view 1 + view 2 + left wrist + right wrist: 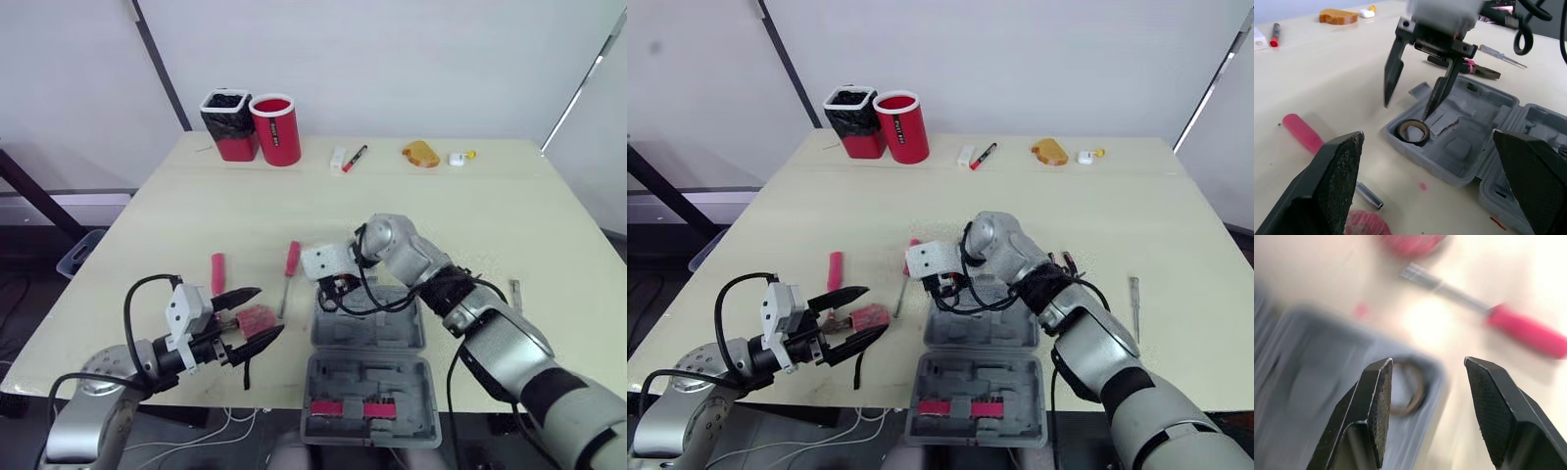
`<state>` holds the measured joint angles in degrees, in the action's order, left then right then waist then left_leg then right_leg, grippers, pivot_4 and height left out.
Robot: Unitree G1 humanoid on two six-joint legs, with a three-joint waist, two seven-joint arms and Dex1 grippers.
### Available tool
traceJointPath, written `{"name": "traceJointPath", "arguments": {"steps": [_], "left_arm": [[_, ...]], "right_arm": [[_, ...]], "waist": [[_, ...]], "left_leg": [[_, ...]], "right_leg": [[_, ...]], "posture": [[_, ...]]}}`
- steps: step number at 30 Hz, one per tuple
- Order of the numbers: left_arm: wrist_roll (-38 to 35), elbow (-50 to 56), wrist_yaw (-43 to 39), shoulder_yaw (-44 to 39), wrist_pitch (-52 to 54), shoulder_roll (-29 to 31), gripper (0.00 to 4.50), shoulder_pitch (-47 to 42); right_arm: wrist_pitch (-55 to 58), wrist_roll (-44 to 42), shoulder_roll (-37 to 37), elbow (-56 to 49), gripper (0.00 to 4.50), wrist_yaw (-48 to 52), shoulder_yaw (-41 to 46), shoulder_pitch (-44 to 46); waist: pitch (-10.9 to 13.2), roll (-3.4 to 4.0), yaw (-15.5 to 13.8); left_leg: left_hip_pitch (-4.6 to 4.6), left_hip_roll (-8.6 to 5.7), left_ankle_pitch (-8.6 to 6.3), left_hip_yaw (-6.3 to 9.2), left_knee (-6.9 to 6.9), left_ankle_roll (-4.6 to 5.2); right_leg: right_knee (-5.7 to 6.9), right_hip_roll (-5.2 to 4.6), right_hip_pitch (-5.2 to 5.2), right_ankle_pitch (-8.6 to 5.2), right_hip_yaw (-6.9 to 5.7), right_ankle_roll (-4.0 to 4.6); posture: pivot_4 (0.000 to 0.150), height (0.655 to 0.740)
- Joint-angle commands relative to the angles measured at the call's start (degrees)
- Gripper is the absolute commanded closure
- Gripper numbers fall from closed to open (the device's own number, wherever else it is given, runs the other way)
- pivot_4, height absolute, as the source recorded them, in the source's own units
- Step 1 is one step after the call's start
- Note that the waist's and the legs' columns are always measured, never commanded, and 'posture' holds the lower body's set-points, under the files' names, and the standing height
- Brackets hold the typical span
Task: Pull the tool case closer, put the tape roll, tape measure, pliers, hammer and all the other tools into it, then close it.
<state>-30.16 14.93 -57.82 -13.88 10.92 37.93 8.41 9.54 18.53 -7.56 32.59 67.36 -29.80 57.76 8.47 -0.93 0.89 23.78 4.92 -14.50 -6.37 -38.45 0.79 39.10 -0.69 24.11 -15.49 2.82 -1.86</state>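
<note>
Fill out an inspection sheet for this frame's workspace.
Surface: beige table, tools scattered on it.
Job's things: tool case open at the near edge; tape roll in its corner recess; red-handled screwdriver, red tool and pliers outside it on the table.
Clutter: red cup, black-lined cup, marker, orange object along the far edge.
End effectors: right end effector open, above the tape roll; left end effector open, by the red tool.
Cables: black cable looped at the right wrist; white cables below the near edge.
Surroundings: white wall; bin on the left.
</note>
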Motion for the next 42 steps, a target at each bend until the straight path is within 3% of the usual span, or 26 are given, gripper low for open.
{"name": "traceJointPath", "arguments": {"steps": [1,5,12,20,36,42], "left_arm": [[-0.3,-0.3,-0.9,-1.0,-1.3,0.5,0.0,-0.6],[-0.5,-1.9,-1.9,-1.0,-1.7,0.5,0.0,-1.1],[-0.5,-5.6,-4.4,-0.8,-2.4,1.5,0.0,-2.9],[0.2,-7.5,-6.3,-0.3,-2.6,2.3,0.0,-4.0],[0.3,-7.1,-6.7,-0.5,-2.1,2.6,0.0,-4.0],[0.4,-7.1,-6.7,-0.5,-2.1,2.7,0.0,-4.0]], "right_arm": [[5.3,-4.7,-0.1,-6.4,2.04,-3.3,5.5,-4.0],[8.8,-7.4,0.5,-11.9,3.37,-6.3,7.4,-9.6],[7.6,-10.2,2.6,-13.3,3.37,-13.6,9.0,-16.5],[3.1,-12.2,4.5,-8.0,3.37,-18.6,9.4,-17.7],[0.4,-11.6,5.2,2.2,3.37,-19.7,7.6,-17.5],[0.0,-12.4,5.2,1.5,3.37,-19.4,8.0,-17.8]], "waist": [[0.0,-0.01,0.0],[0.0,0.0,0.7],[0.0,-0.08,1.4],[0.0,-0.08,1.5],[0.0,-0.08,1.5],[0.0,-0.08,1.5]], "left_leg": [[0.0,0.0,0.0,-0.01,0.0,0.0],[0.0,0.01,0.0,-0.02,0.01,0.01],[0.0,0.0,-0.04,0.03,0.05,0.07],[-0.02,0.0,-0.04,0.04,0.05,0.08],[-0.04,0.01,-0.05,0.0,0.05,0.08],[-0.09,0.19,-0.05,0.03,0.06,0.08]], "right_leg": [[-0.01,0.0,0.0,0.0,0.01,0.0],[0.0,0.03,0.01,0.0,0.04,0.0],[-0.01,0.04,0.0,0.0,0.02,0.0],[0.0,0.06,0.0,0.0,0.03,-0.01],[-0.01,-0.13,0.0,0.01,-0.15,-0.02],[0.05,-0.27,0.0,0.0,-0.39,-0.01]], "posture": [[0.15,0.74],[0.15,0.74],[0.15,0.74],[0.15,0.74],[0.15,0.74],[0.15,0.74]]}}
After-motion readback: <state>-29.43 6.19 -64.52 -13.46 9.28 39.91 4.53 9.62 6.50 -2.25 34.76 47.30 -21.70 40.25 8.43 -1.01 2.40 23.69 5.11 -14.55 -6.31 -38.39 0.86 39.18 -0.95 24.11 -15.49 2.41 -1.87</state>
